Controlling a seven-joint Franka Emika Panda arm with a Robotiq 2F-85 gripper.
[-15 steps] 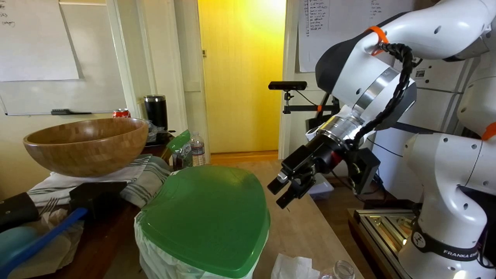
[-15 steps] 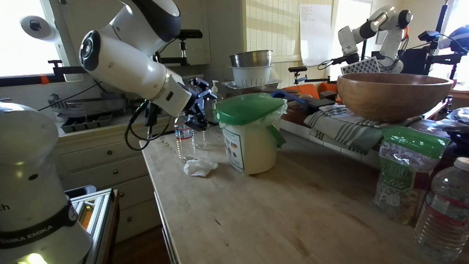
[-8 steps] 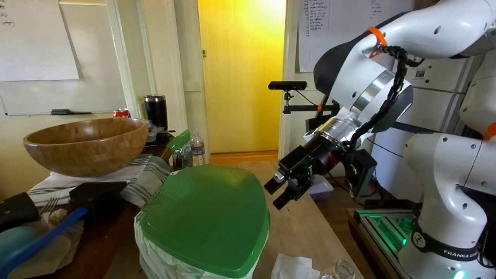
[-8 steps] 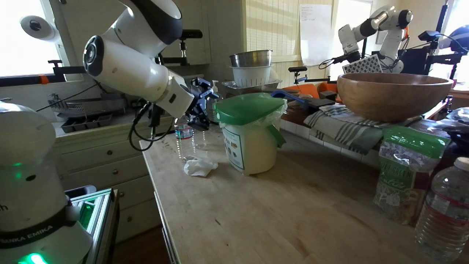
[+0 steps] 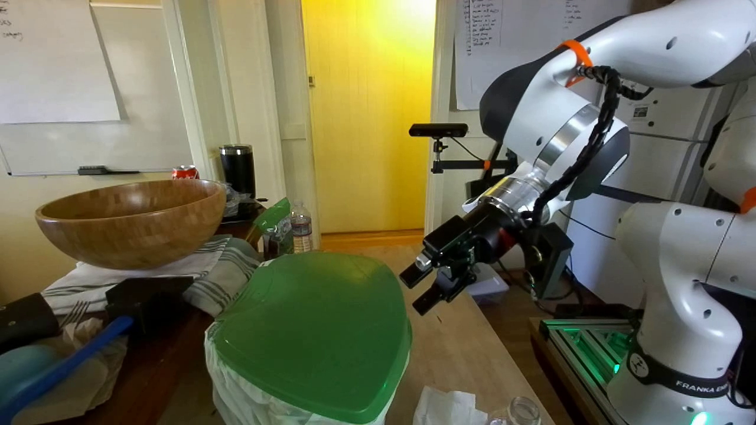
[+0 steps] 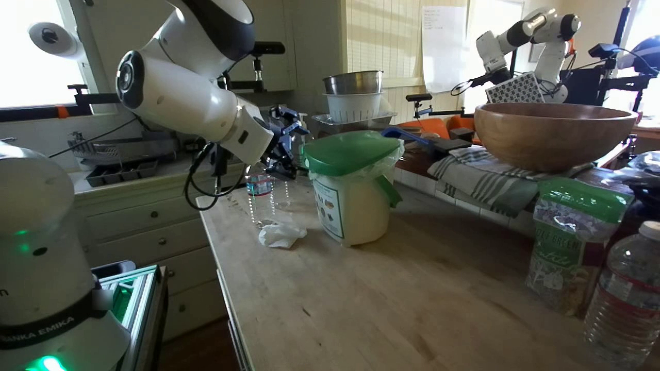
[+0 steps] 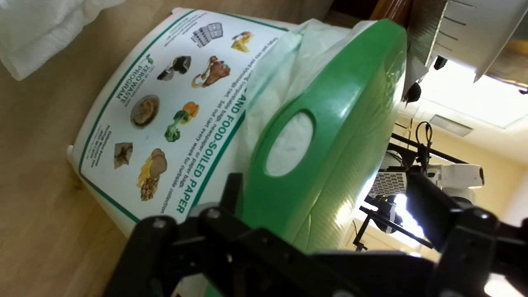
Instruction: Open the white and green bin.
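The white and green bin stands on the wooden table. Its green lid [image 5: 319,330] is down, and its white body [image 6: 356,216] and translucent bag liner [image 6: 379,167] show below. In the wrist view the lid's front edge [image 7: 330,119] has an oval hole, with the printed label beside it. My gripper [image 5: 416,291] is open and empty, tilted down, just off the lid's edge. It also shows beside the lid in an exterior view [image 6: 301,149]. In the wrist view its fingers [image 7: 324,192] are wide apart, with the lid's edge between them in the picture. Contact cannot be told.
A crumpled white tissue [image 6: 281,234] and clear plastic bottles [image 6: 259,193] lie near the bin and the gripper. A wooden bowl [image 6: 554,136] stands on a striped towel [image 6: 484,172]. A snack bag [image 6: 575,247] and a water bottle [image 6: 626,293] stand at the table's far end.
My gripper has moved a little closer to the bin lid and slightly up. The robot's base light has turned green. The bin and its lid have not moved.
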